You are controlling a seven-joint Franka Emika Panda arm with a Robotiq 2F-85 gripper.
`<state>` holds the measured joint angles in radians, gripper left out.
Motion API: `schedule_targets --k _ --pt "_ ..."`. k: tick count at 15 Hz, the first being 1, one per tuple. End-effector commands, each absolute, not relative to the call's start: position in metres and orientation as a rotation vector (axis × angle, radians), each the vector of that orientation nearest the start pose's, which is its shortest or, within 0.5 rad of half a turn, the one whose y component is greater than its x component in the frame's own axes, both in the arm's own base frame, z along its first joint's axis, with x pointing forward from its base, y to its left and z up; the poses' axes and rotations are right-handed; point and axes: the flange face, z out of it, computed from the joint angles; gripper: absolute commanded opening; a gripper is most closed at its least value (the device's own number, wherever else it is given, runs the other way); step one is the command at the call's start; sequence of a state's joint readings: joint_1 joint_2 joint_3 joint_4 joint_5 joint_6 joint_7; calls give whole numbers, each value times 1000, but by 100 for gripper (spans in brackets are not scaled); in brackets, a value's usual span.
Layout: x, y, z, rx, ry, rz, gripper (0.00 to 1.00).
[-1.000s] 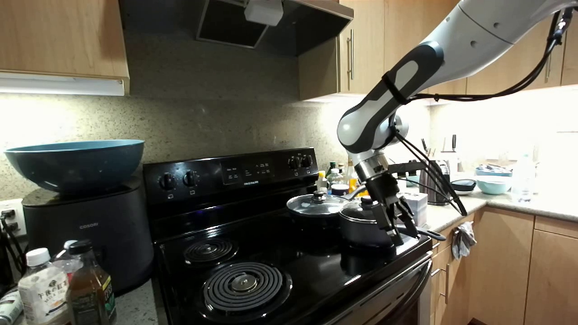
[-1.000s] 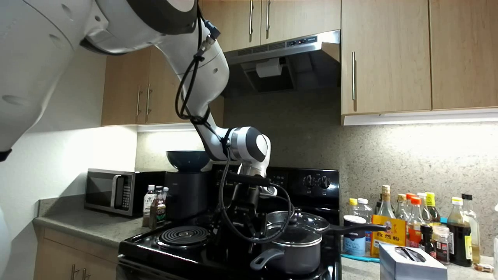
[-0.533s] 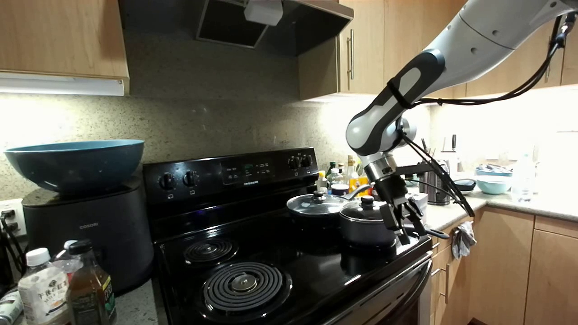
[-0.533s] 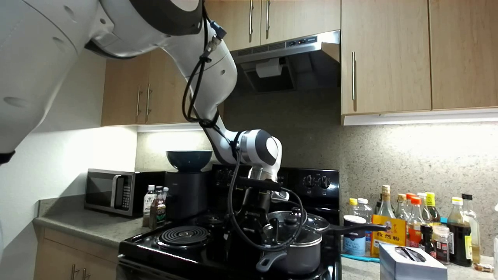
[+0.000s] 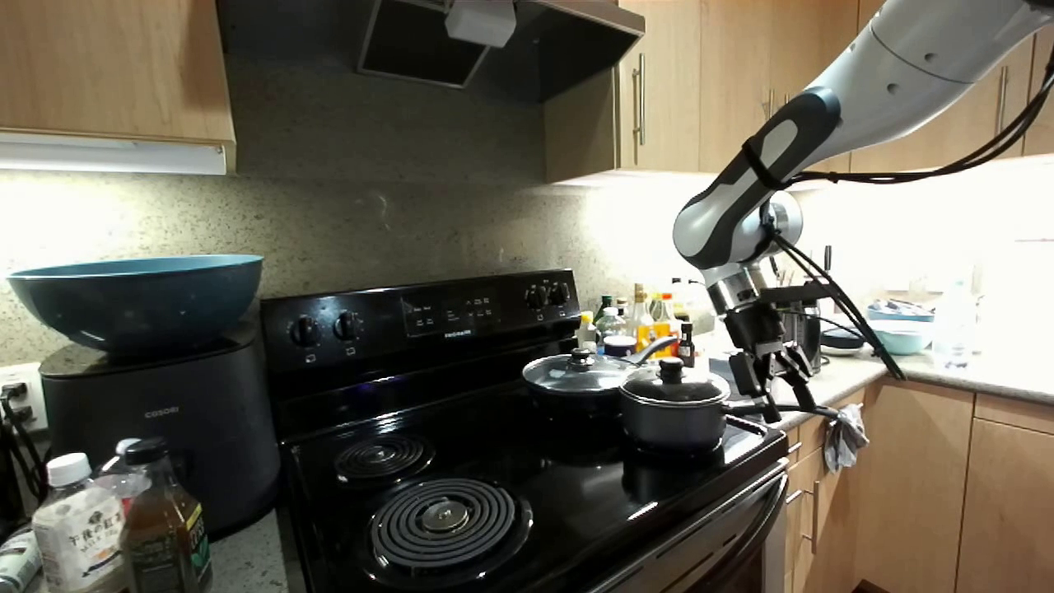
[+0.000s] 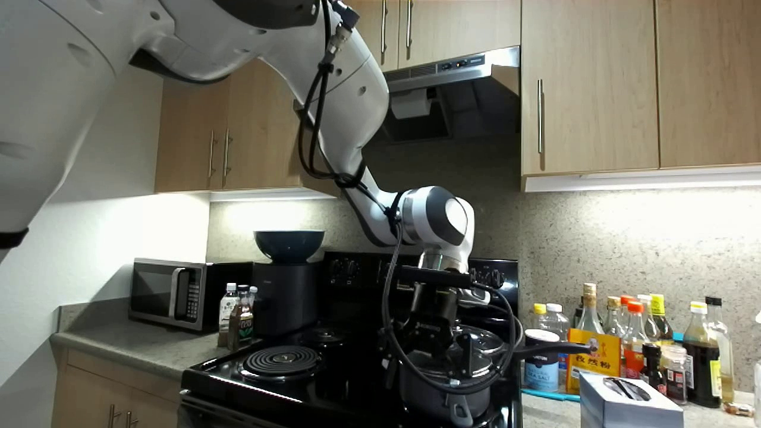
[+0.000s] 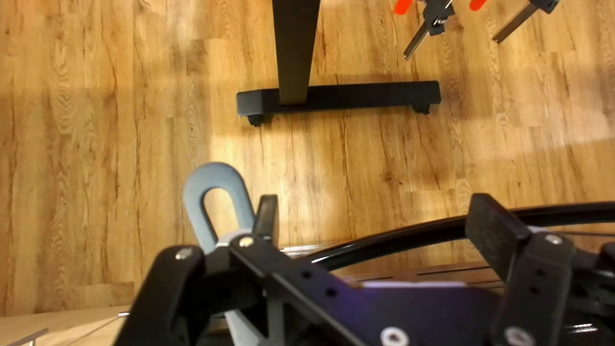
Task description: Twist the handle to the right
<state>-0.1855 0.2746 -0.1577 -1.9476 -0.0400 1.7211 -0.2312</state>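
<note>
The dark grey saucepan [image 5: 673, 422] with a glass lid stands on the front right of the stove; it also shows in an exterior view [image 6: 429, 399]. Its grey side handle [image 5: 745, 408] sticks out past the stove's edge and points toward the camera in an exterior view [image 6: 462, 421]. In the wrist view the handle's looped end [image 7: 216, 175] lies left of the left finger [image 7: 267, 216], outside the gap. My gripper [image 7: 377, 214] is open with nothing between its fingers. It hangs low at the handle [image 5: 789, 405]. Whether the finger touches the handle is hard to tell.
A lidded frying pan [image 5: 568, 375] stands behind the saucepan, its long handle [image 6: 553, 349] pointing right. Bottles [image 5: 642, 321] and a tissue box [image 6: 630, 404] stand on the counter. The oven door bar [image 7: 394, 238] runs below the gripper. A grey cloth [image 5: 846, 436] hangs nearby.
The saucepan's handle has swung round, from pointing left to pointing at the camera in an exterior view. The arm and open gripper have moved right along with it in both exterior views.
</note>
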Motion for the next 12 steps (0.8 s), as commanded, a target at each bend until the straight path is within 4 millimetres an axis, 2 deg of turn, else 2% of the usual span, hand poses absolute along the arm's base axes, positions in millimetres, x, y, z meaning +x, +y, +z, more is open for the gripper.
schedule_targets --k 1,4,6,7,12 --pt "516 -216 330 -3059 274 656 100" --pt "528 -234 348 -3121 354 522 100" --pt "534 -229 362 -3104 369 463 100" --pt "532 -234 349 -3099 326 527 100" --pt "535 -233 349 -3101 323 523 100"
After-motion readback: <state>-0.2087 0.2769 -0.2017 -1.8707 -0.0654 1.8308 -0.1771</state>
